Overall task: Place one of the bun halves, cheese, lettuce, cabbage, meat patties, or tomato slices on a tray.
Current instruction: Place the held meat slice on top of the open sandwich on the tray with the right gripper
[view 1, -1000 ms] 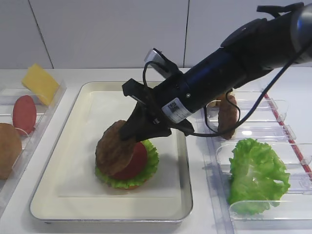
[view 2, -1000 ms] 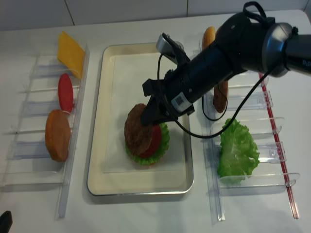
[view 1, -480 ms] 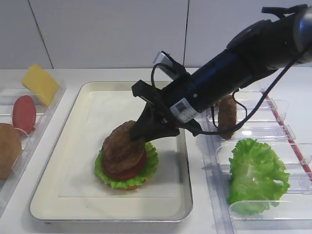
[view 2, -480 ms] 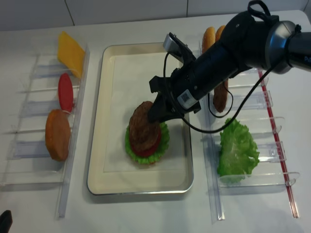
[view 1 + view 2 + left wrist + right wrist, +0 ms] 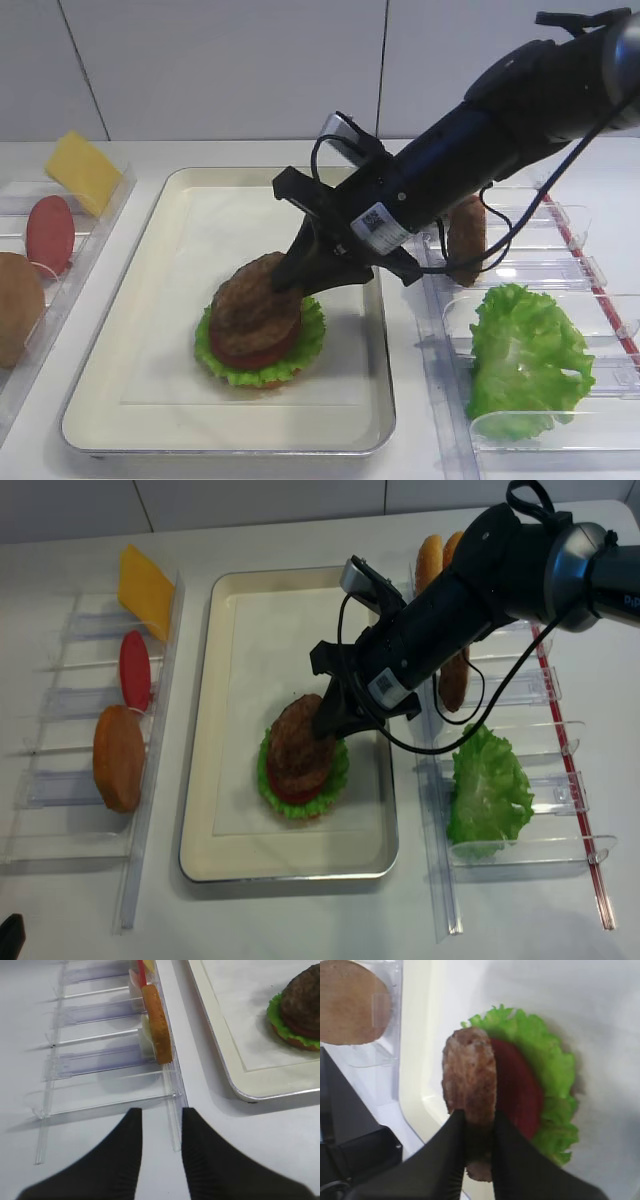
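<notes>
A dark brown meat patty [image 5: 252, 302] lies slightly tilted on a stack in the silver tray [image 5: 200, 438]. Under it are a red tomato slice [image 5: 250, 355], green lettuce [image 5: 303, 343] and a bun edge. My right gripper [image 5: 290, 280] is shut on the patty's right edge. The right wrist view shows the black fingers [image 5: 452, 1135] pinching the patty [image 5: 470, 1075] beside the tomato slice [image 5: 517, 1095]. My left gripper [image 5: 161, 1112] hangs open over the bare table by the left holder's near end, nothing between its fingers.
The left clear holder [image 5: 95, 235] carries cheese [image 5: 82, 170], a tomato slice [image 5: 50, 233] and a bun half [image 5: 18, 305]. The right holder [image 5: 560, 260] carries a lettuce leaf [image 5: 525, 360], another patty [image 5: 467, 235] and bun halves [image 5: 430, 555], close beside my right arm.
The patty went from steeply tilted at the stack's left to being held tilted over the tomato slice. My right gripper lowered and shifted slightly right, still shut on it.
</notes>
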`<action>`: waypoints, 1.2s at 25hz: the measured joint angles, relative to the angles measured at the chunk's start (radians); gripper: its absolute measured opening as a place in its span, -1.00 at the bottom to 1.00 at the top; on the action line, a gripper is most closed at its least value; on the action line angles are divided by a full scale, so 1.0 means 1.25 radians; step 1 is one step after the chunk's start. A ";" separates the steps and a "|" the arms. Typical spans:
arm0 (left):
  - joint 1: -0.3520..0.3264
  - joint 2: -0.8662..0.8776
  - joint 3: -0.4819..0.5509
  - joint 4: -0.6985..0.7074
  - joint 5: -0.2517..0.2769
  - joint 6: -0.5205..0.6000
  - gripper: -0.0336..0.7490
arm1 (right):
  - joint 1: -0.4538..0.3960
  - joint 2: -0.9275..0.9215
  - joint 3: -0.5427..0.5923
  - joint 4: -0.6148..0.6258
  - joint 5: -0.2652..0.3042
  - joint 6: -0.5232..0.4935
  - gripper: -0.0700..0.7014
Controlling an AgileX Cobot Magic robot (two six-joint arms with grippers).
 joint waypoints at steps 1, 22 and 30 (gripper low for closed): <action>0.000 0.000 0.000 0.000 0.000 0.000 -0.45 | 0.000 0.000 0.000 0.012 0.004 -0.002 -0.52; 0.000 0.000 0.000 0.000 0.000 0.000 -0.45 | 0.000 0.038 0.000 0.102 0.053 -0.088 -0.52; 0.000 0.000 0.000 0.000 0.000 0.000 -0.45 | 0.000 0.039 0.000 0.074 0.038 -0.078 -0.52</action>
